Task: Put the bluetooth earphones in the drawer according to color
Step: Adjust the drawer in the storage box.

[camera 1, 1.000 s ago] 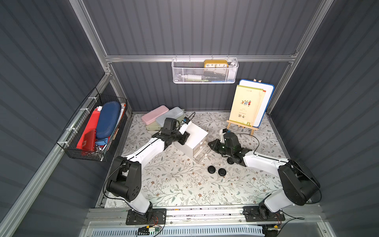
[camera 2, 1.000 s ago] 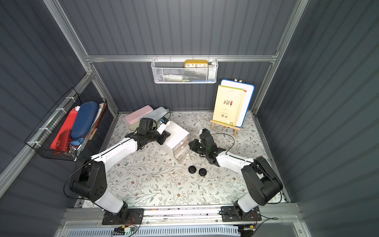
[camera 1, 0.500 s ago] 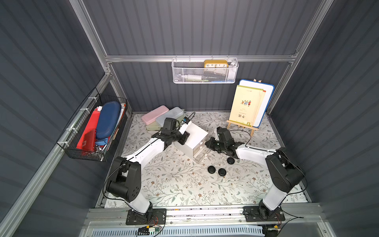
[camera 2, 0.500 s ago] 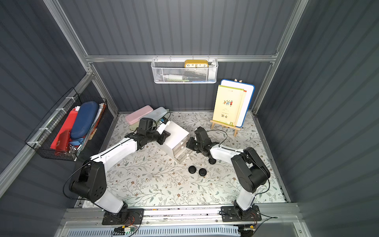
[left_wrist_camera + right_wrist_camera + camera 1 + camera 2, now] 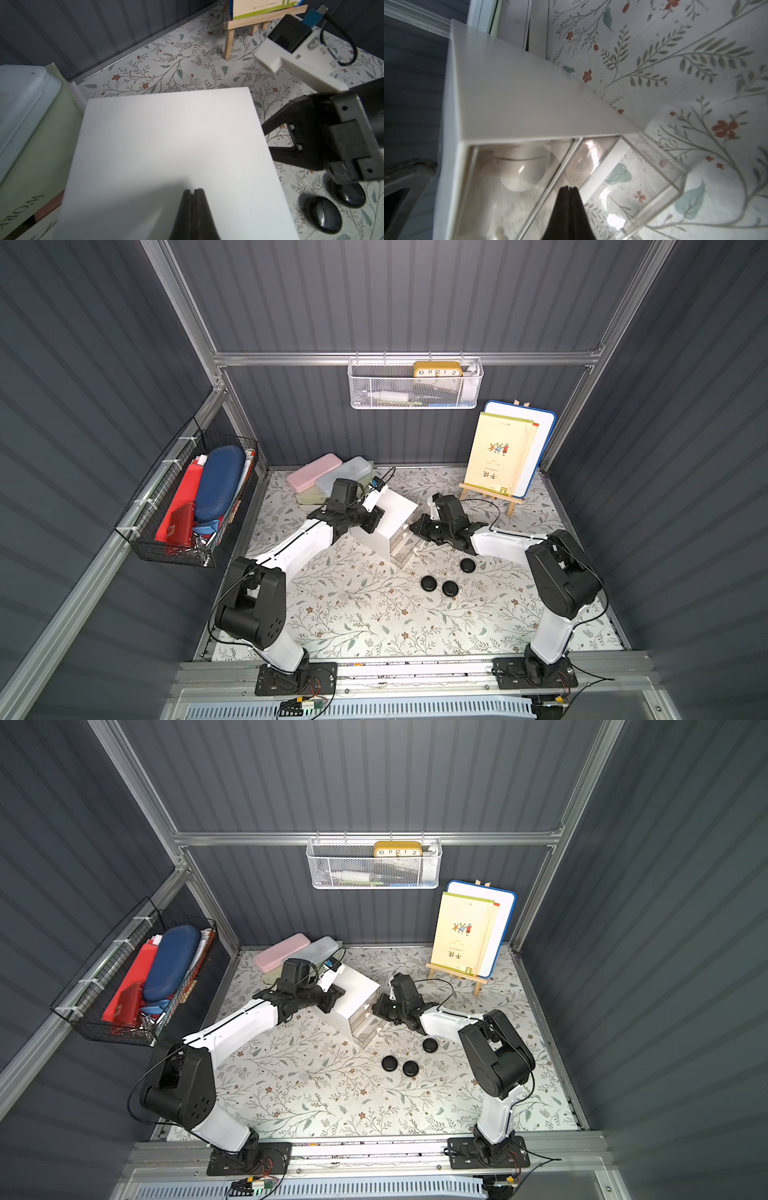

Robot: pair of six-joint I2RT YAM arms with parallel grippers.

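In both top views the drawer (image 5: 384,522) stands mid-table (image 5: 353,614), with the left gripper (image 5: 194,192) clenched empty over its top from nine o'clock. The right gripper (image 5: 568,189) is clenched empty at its clear fronts from three o'clock. Three black earphones (image 5: 450,588) lie at its five o'clock, and one white earphone (image 5: 522,166) sits inside.

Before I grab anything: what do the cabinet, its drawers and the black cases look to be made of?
Cabinet: probably matte white plastic; its top is flat and even, with no glare.
Drawers: clear hard plastic, perhaps acrylic; the floral mat shows through and the edges glint.
Black cases: glossy hard plastic, by the sharp highlights and thin seam line.
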